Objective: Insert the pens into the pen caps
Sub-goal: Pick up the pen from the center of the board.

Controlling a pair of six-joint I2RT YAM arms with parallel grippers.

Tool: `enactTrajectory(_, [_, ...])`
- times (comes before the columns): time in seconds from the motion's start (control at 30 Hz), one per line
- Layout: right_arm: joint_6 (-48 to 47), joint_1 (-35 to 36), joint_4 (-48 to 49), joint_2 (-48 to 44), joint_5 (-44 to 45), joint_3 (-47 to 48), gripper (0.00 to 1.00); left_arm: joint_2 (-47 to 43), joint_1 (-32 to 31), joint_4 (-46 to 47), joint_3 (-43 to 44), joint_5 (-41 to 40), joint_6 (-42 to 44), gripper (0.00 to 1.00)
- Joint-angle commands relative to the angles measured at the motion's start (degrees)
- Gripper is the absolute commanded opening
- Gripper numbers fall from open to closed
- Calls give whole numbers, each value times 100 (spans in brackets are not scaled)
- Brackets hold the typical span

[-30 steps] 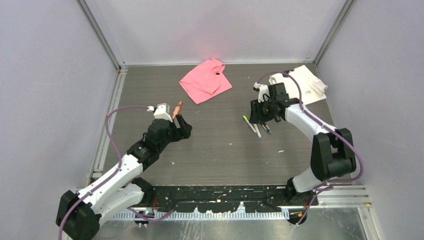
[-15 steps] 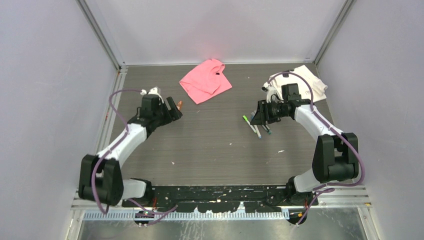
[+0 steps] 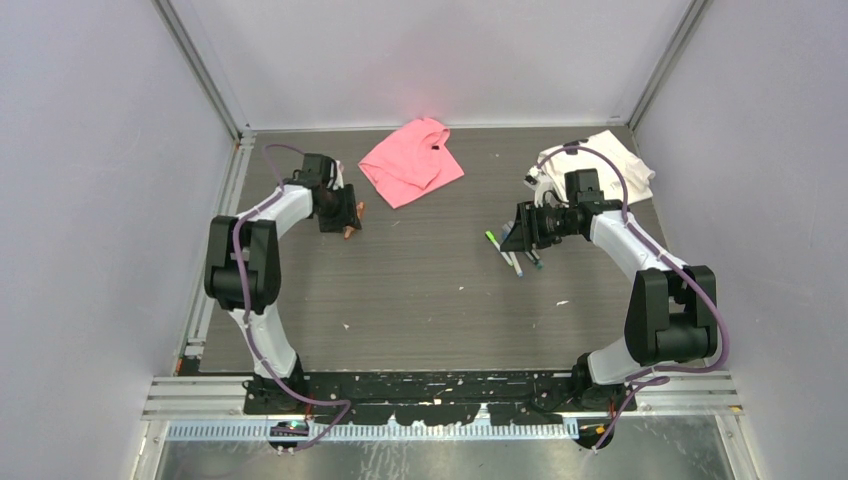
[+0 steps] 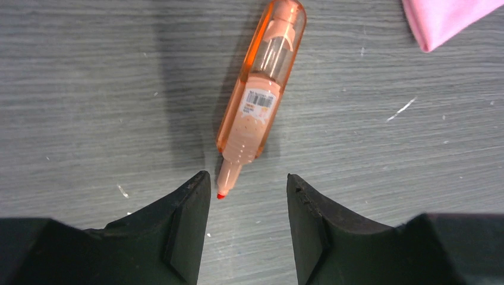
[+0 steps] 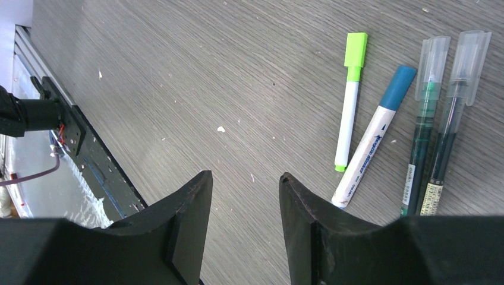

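Jaws of left gripper (image 4: 246, 178) apart, empty | orange marker (image 4: 258, 101) on table (image 4: 89, 89) just ahead of gap, bare red nib toward fingers (image 4: 184, 225), nib clear only in wrist view | right gripper (image 5: 245, 175) jaws apart, empty | four pens (image 5: 374, 139) lie near it, untouched, tips in green cap (image 5: 356, 47), blue cap (image 5: 398, 80), two clear caps (image 5: 432, 59)

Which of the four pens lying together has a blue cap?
The white-bodied pen, second from left in the right wrist view; others have green or clear caps.
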Motion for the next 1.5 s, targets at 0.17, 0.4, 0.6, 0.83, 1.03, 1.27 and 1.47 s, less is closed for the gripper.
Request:
enactTrajectory(0.17, [30, -37, 165, 8, -251, 16, 51, 750, -4, -1013, 1141, -126, 652, 57])
enactTrajectory(0.4, [30, -35, 185, 28, -269, 7, 51, 1140, -193, -1301, 1646, -427, 746, 53])
enactTrajectory(0.6, [39, -43, 185, 35, -317, 0, 51, 1473, -540, -1604, 2014, -1353, 847, 45])
enactTrajectory(0.83, [39, -45, 194, 24, -359, -11, 51, 1618, -633, -1669, 2034, -1437, 947, 41])
enactTrajectory(1.03, [-18, -48, 152, -19, -534, -15, 51, 1479, -652, -1494, 1854, -1391, 959, 20])
enactTrajectory(1.27, [-192, -55, 50, -60, -903, -27, 52, 784, -722, -1065, 1255, -1079, 941, 2])
enactTrajectory(1.47, [-261, -50, -7, -91, -1253, -20, 51, -468, -955, 24, -1, 204, 797, 1])
